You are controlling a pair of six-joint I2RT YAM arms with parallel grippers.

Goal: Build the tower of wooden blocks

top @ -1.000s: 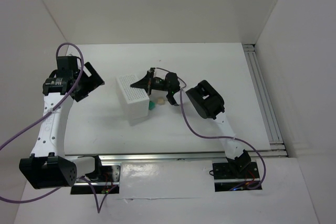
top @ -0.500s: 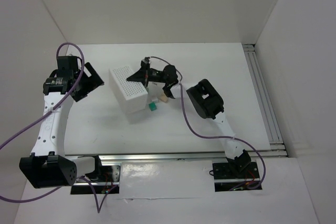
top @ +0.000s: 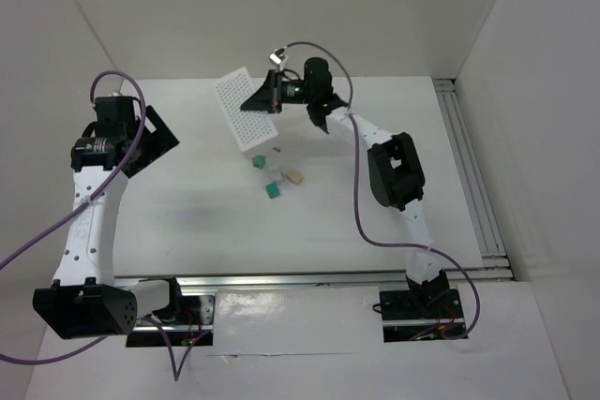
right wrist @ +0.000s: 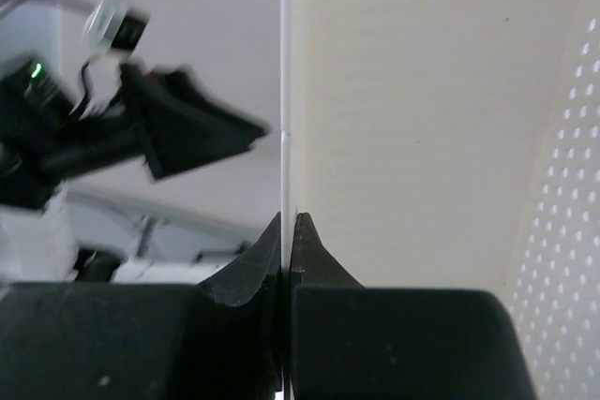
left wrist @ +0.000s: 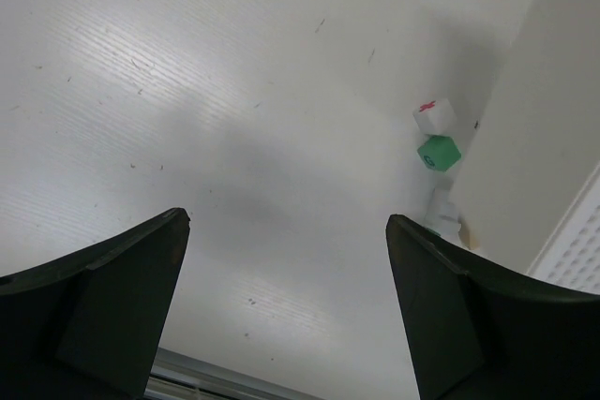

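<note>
Right gripper (top: 273,94) fingers clamped on wall of perforated white tray (top: 246,111), tray lifted and tilted, wood blocks (top: 273,191) lying loose, unstacked on table (top: 187,203) just below tray, left gripper (left wrist: 287,219) jaws wide apart, well left of blocks.

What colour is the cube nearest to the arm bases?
The cube is green; the top external view shows it best.

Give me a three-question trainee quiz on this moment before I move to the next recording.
1. True or false: the left gripper is shut on a block.
2. The right gripper pinches: A) the wall of the perforated tray B) the left gripper C) nothing.
3. Fill in: the tan piece lies on the ____.
Key: 1 false; 2 A; 3 table.
</note>
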